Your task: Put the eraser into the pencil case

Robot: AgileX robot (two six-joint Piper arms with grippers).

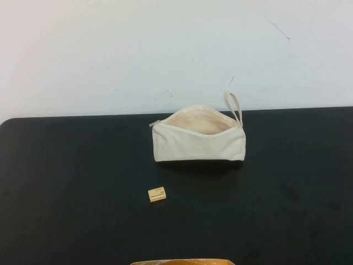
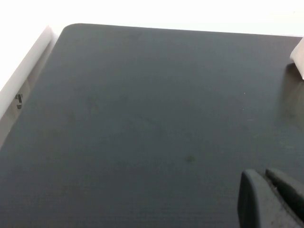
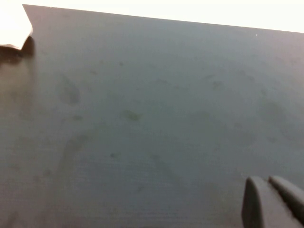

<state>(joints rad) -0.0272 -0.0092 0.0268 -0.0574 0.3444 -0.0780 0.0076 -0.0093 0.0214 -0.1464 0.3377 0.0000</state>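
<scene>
The cream pencil case [image 1: 198, 141] lies at the back middle of the black table, its zip open, pale lining showing, loop strap [image 1: 234, 106] at its right end. The small yellow-tan eraser [image 1: 157, 194] lies on the table in front of the case, slightly to its left. Neither arm shows in the high view. My left gripper [image 2: 266, 178] is shut and empty over bare table; a corner of the case [image 2: 297, 61] shows at that view's edge. My right gripper [image 3: 266, 183] is shut and empty over bare table; a corner of the case [image 3: 14, 28] shows there too.
The black table [image 1: 66, 182] ends at a white wall behind the case. A tan-orange object [image 1: 182, 261] pokes in at the near edge of the high view. Open table lies to both sides of the case and eraser.
</scene>
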